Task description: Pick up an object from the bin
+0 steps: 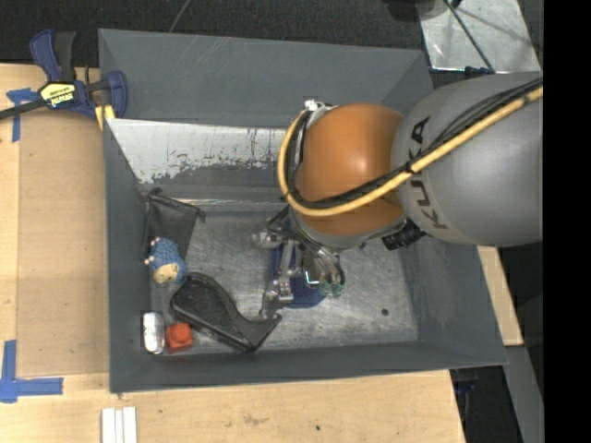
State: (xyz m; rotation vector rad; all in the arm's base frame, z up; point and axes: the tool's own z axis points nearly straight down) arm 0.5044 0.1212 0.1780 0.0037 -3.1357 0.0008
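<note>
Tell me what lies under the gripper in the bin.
Under the gripper, near the middle of the bin, a small blue thing shows, with a green bit at its right. The gripper covers its top, so its kind and full shape are hidden.

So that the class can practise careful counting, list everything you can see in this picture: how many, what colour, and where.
bin: one, grey, middle of the picture
flat scrap: one, black, back left of the bin floor
toy figure: one, blue and tan, left side
scoop-shaped thing: one, black, front left
small tube: one, white, front left corner
small block: one, red, right beside the tube
blue thing: one, blue with a green bit, middle of the floor
arm: one, grey, reaching in from the right
cover: one, orange, on the wrist
gripper: one, metal, down at the blue thing
</note>
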